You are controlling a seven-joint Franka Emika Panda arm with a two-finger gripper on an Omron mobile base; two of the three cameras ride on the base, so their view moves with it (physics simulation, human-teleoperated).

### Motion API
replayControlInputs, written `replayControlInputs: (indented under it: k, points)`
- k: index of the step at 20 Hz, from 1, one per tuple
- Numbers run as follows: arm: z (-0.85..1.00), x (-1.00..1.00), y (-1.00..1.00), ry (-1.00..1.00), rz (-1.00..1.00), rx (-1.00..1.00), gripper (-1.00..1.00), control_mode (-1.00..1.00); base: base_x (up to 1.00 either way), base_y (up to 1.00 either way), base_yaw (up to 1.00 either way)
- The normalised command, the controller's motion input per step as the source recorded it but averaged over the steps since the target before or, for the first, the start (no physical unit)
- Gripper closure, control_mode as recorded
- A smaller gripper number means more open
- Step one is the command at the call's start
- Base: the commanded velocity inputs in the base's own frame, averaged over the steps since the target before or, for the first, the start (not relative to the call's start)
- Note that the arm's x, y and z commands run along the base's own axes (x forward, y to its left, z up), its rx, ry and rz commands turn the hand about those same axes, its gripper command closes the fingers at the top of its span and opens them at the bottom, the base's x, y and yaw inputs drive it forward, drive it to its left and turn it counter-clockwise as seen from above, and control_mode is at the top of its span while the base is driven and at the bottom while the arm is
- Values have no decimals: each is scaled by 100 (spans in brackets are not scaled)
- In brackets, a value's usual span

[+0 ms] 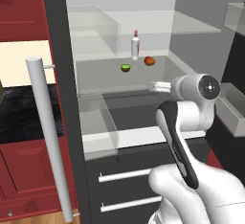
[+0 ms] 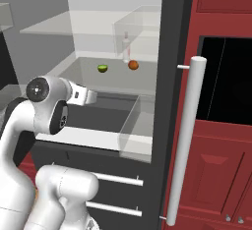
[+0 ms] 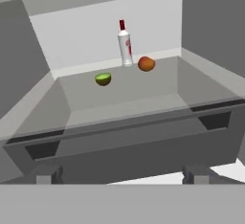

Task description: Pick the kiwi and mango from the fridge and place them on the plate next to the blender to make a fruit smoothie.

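The fridge point(image 1: 62, 74) stands open, its pale inside lit and its long bar handle point(image 1: 48, 137) hanging at the door's edge. On a glass shelf point(image 3: 129, 89) deep inside, the kiwi point(image 3: 103, 78) lies towards the front, and the mango point(image 3: 146, 63) sits a little further back, near the kiwi but apart from it. A white bottle point(image 3: 125, 46) with a red cap stands upright just behind the mango, close to the fridge's back wall. The gripper point(image 3: 122, 174) is held level at the mouth of the fridge, in front of the shelf and lower than the fruit, well short of both. Its two fingertips point(image 3: 48, 174) stand wide apart with nothing between them, so it is open and empty.
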Motion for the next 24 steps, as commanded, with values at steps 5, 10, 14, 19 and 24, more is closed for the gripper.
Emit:
replayControlInputs:
  k: [5, 10, 14, 19, 24]
  points:
    - [25, 43, 3, 11, -4, 0, -100, -100, 0, 0, 0]
    - [0, 36, 12, 18, 3, 0, -100, -100, 0, 0, 0]
    - [0, 28, 17, 22, 8, -4, -100, -100, 0, 0, 0]
    - [-14, 25, 15, 7, 0, -4, -100, -100, 0, 0, 0]
    - [-51, 30, 16, -7, 0, 0, -100, -100, 0, 0, 0]
